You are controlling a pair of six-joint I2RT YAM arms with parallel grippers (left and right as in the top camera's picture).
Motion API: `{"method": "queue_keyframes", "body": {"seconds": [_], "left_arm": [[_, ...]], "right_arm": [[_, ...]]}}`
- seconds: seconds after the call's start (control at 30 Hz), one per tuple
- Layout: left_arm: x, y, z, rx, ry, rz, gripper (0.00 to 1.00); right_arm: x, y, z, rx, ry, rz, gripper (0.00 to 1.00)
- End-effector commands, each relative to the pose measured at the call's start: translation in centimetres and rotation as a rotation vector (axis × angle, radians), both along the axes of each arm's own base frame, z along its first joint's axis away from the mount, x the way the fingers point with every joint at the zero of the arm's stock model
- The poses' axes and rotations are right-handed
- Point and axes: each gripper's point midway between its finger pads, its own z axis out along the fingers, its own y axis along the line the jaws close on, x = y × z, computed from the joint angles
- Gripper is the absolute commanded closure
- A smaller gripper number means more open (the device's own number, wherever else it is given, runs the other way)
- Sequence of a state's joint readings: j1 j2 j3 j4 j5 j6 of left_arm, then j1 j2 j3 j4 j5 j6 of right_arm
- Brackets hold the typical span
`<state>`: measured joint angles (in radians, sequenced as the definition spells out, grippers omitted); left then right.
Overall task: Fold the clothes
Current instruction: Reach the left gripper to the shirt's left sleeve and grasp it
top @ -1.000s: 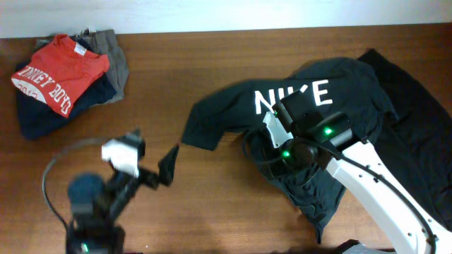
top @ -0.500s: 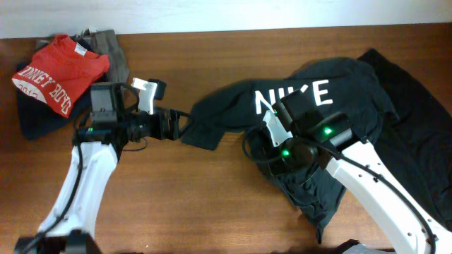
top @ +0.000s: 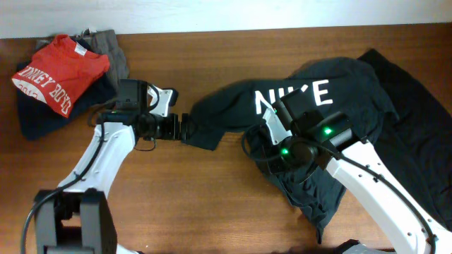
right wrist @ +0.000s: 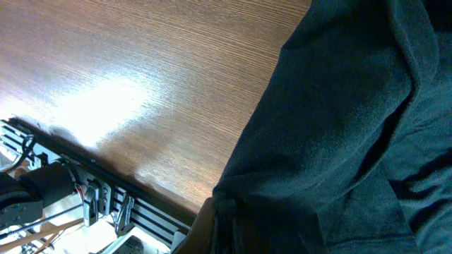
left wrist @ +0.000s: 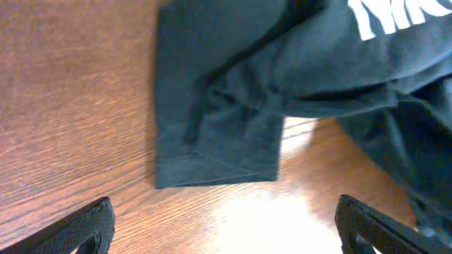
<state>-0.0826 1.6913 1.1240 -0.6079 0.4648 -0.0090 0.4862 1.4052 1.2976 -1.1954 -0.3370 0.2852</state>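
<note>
NIKE T-shirt (top: 353, 106) rumpled, left end effector (top: 187, 129) — spread

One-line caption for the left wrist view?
Open left tool hovers before the black NIKE T-shirt's sleeve on the wooden table.

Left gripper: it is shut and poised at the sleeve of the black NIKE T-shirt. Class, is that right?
Not quite. The left gripper is open, not shut: the left wrist view shows its fingers spread wide apart, just short of the sleeve of the black NIKE T-shirt. The rest stands.
</note>
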Motion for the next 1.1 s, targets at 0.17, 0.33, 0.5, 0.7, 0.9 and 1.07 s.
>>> {"method": "queue_keyframes", "body": {"seconds": [0.17,0.33,0.5,0.7,0.9,1.07], "left_arm": [[1.2,0.6,-1.4,0.051,0.006,0.035,0.01],[0.8,0.2,-3.7,0.054,0.068,0.023,0.01],[0.5,-0.1,-4.7,0.037,0.100,0.014,0.01],[1.2,0.8,-5.0,0.091,0.085,0.059,0.01],[0.8,-0.6,-5.8,0.169,0.075,0.022,0.09],[0.8,-0.1,-6.8,0.240,0.083,0.041,0.24]], "right_arm": [[0.2,0.1,0.3,0.002,-0.019,-0.003,0.96],[0.2,0.1,0.3,0.002,-0.019,-0.003,0.96],[0.2,0.1,0.3,0.002,-0.019,-0.003,0.96],[0.2,0.1,0.3,0.002,-0.019,-0.003,0.96],[0.2,0.1,0.3,0.002,-0.019,-0.003,0.96],[0.2,0.1,0.3,0.002,-0.019,-0.003,0.96]]}}
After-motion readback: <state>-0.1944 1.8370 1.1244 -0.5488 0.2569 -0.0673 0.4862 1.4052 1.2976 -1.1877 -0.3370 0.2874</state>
